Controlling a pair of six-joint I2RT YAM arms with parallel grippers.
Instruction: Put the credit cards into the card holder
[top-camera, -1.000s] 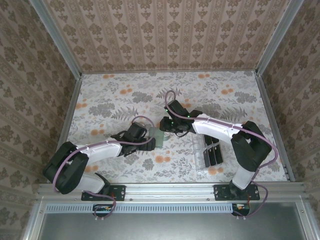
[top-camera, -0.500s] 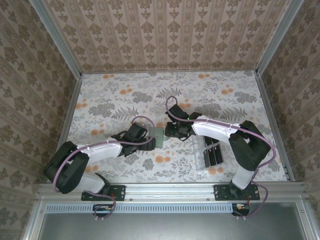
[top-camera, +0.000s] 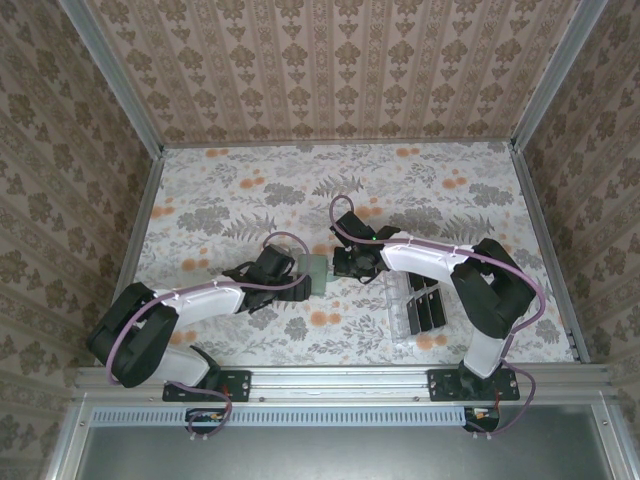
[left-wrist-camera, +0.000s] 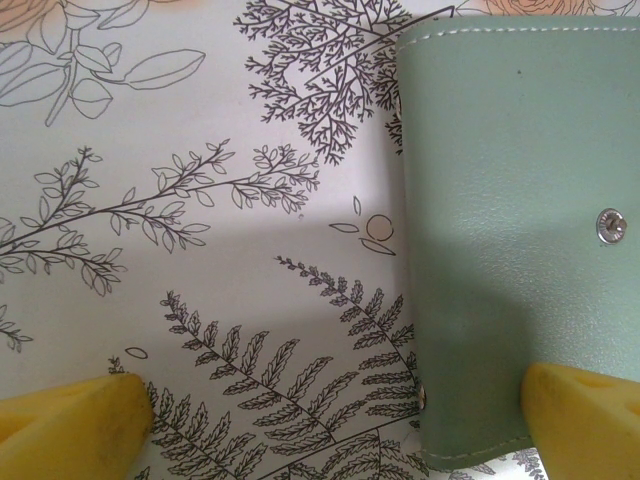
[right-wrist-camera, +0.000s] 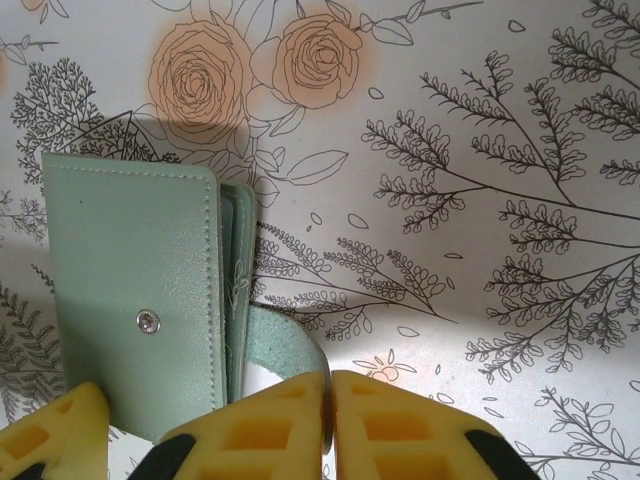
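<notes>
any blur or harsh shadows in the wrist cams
Left wrist: the yellow fingers at the bottom corners are blurred, the card holder is sharp, a soft shadow band crosses its lower half. Right wrist: print is crisp, a darker shadow lies above and left of the holder.

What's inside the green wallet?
Through the gap along the card holder's open edge, a thin grey-blue inner layer shows. The closed green cover hides everything deeper in, so whatever else it holds cannot be seen.

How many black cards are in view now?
At least 5, I think: black cards in two rows in the clear rack, right of the green wallet. They're small; others may be hidden inside that wallet.
</notes>
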